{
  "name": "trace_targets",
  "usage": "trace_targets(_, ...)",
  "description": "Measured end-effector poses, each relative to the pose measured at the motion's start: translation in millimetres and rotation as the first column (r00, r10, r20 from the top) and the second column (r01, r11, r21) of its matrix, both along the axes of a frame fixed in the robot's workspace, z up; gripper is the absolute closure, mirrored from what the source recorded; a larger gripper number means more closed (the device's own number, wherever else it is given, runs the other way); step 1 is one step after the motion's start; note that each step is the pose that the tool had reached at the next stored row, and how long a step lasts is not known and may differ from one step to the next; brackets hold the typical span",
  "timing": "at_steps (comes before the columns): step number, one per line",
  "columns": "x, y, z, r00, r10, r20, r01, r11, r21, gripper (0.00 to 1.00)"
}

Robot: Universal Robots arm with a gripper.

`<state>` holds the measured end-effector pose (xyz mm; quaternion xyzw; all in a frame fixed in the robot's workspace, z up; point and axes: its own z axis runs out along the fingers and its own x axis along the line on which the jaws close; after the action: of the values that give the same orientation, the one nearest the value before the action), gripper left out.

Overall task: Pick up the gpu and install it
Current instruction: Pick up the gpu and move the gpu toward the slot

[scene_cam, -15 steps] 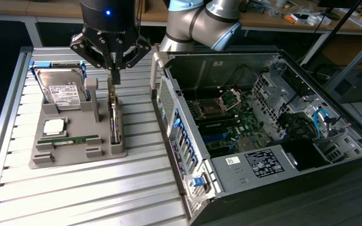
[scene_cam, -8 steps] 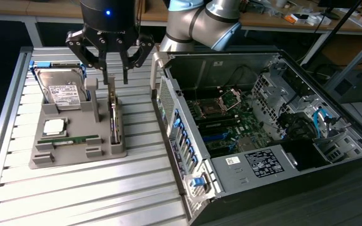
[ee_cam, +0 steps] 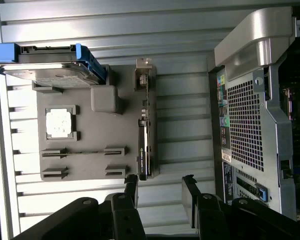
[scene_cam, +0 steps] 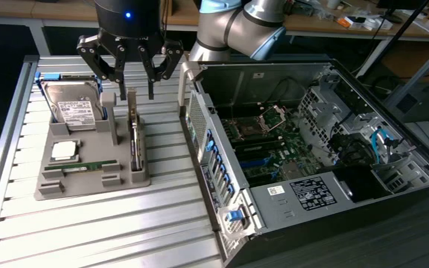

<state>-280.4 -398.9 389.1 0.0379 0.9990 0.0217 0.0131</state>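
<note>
From outside, shows the gripper [scene_cam: 137, 92] spread wide, holding nothing, above the card [scene_cam: 134, 139], on its thin edge in the grey tray [scene_cam: 129, 177], long side running far to near. From the wrist, shows wide fingers [ee_cam: 132, 187] and the card [ee_cam: 143, 150], silver end pointing away from them.

table [scene_cam: 125, 223]: slatted metal top, pretty shiny under the light
tray [scene_cam: 95, 146]: grey moulded holder, flat on the table, closer to the surface's edge on the exterior view's left
hard drive [scene_cam: 76, 106]: silver with a white label and blue side rails, propped up tilted at the tray's far end
cpu [scene_cam: 64, 149]: square silver chip, flat in its pocket mid-tray
ram stick [scene_cam: 80, 166]: slim green one, held between slotted blocks near the tray's front edge
pc case [scene_cam: 197, 120]: lying open side up at the table's edge on the exterior view's right, rear grille facing the tray
motherboard [scene_cam: 274, 151]: inside the case, cables around it
</note>
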Motion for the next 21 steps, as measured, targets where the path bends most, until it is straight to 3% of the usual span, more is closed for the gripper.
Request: trace_targets(21,-0.4,0.0,-5.7,1.0,0.0,0.0,0.0,1.0,0.0,0.52)
